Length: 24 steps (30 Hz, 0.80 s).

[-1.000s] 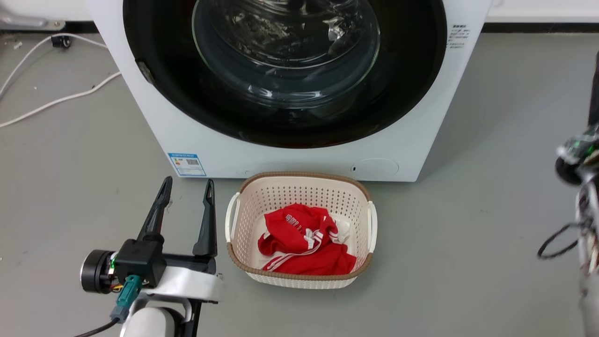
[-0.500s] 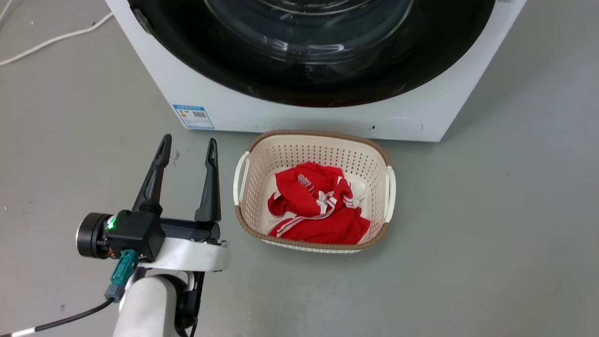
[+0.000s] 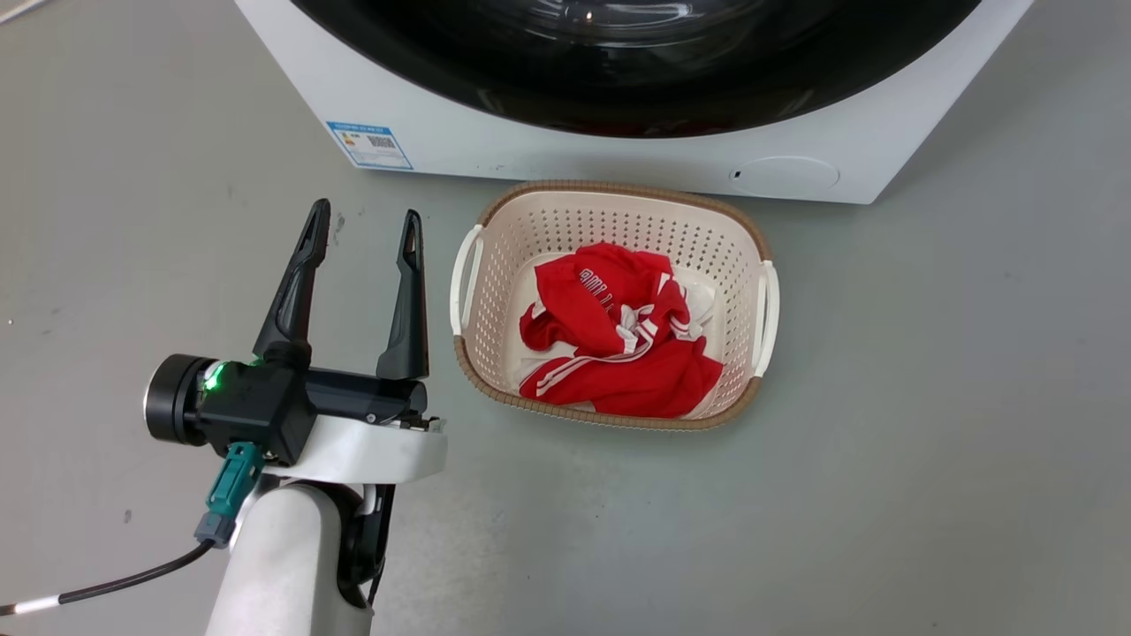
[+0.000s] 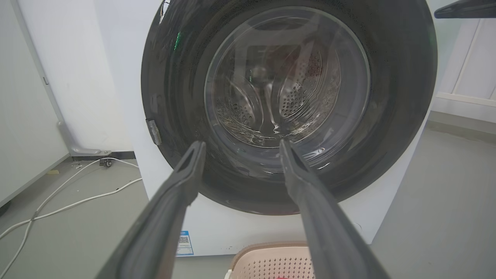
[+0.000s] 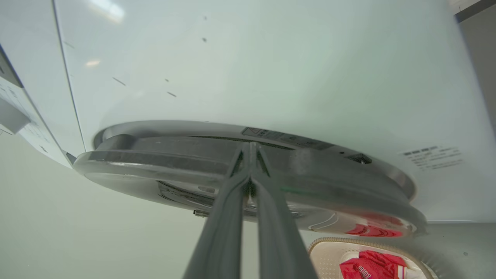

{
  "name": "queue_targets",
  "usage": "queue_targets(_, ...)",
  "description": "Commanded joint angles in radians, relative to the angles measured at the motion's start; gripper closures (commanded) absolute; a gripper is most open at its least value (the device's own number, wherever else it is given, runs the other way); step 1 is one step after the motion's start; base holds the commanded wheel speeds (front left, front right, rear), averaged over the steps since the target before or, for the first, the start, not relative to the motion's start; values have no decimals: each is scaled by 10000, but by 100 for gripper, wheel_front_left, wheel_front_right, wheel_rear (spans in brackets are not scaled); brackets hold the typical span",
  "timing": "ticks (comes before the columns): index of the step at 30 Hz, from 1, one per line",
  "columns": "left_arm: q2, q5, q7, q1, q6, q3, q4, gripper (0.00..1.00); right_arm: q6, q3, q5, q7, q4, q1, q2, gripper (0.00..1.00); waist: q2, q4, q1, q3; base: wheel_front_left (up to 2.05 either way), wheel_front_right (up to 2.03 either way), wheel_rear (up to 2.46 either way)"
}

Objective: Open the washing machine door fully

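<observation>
The washing machine (image 3: pixel 530 141) is white, and its glossy black washing machine door (image 3: pixel 636 79) runs off the top of the head view. In the left wrist view the washing machine door (image 4: pixel 286 104) stands slightly ajar from the front, the steel drum showing through its glass bowl. My left gripper (image 3: pixel 365 212) hovers open over the floor left of the basket, its fingers (image 4: pixel 240 144) framing the door's lower part from a distance. In the right wrist view the door (image 5: pixel 155 155) shows edge-on. My right gripper (image 5: pixel 250 145) is shut, its tips at the door's rim.
A cream perforated basket (image 3: pixel 618 190) holding a red garment (image 3: pixel 618 327) stands on the grey floor right in front of the machine. A blue label (image 3: pixel 369 144) and a round flap (image 3: pixel 785 174) mark the machine's lower front. White cables (image 4: pixel 69 201) trail on the floor to its left.
The head camera has tilted down, so machine and basket sit higher in the picture. The right arm at the right edge one second ago has left that view. The left gripper stays open.
</observation>
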Motion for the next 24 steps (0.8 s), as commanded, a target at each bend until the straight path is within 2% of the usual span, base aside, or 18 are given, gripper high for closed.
queue_targets(1, -8, -26, -28, -140, 39, -18, -24, 0, 0, 11, -51, -33, 58, -195, 40, 100, 0, 82, -1, 115, 0, 0, 0)
queue_targets(10, -8, -144, -28, -332, 140, -342, -141, 0, 0, 70, -413, 215, 740, -709, 175, 100, 0, 303, -1, 454, 0, 0, 0)
queue_targets(17, -8, -167, -26, -387, 229, -468, -159, 0, 2, 18, -271, 1005, 1015, -866, 471, 100, 0, 341, -1, 559, 0, 0, 0)
queue_targets(24, -8, -186, -28, -379, 230, -474, -82, 0, 0, -123, -8, 1829, 785, -660, 337, 100, 0, 273, -1, 444, 0, 0, 0)
